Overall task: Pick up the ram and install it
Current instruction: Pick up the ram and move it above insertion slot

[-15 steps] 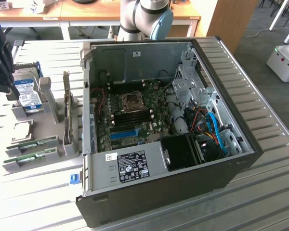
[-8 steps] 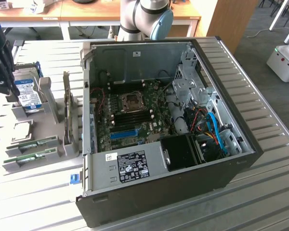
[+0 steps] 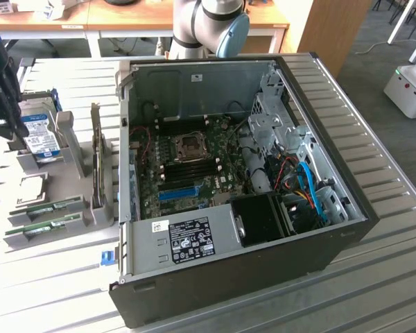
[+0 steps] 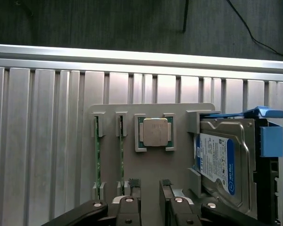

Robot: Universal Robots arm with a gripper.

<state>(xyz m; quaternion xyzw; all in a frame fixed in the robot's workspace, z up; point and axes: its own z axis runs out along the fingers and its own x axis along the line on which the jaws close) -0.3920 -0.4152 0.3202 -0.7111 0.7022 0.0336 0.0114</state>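
Two green ram sticks (image 4: 96,150) (image 4: 121,151) stand on edge in slots of a grey holder (image 4: 179,113). In the exterior view the same sticks (image 3: 47,207) (image 3: 41,225) sit at the left, outside the open computer case (image 3: 215,173). My gripper (image 4: 150,183) hovers above the holder, its fingertips (image 4: 134,182) apart with nothing between them, closest to the second stick and the silver processor chip (image 4: 155,132). In the exterior view the gripper (image 3: 7,114) hangs at the far left, over the hard drive (image 3: 38,132).
The silver hard drive (image 4: 221,160) with its blue-white label fills a blue bracket beside the holder. An expansion card (image 3: 96,159) stands upright between the holder and the case. Inside the case lie the motherboard (image 3: 187,163) and a blue slot (image 3: 177,193). The table surface is ribbed metal (image 4: 37,141).
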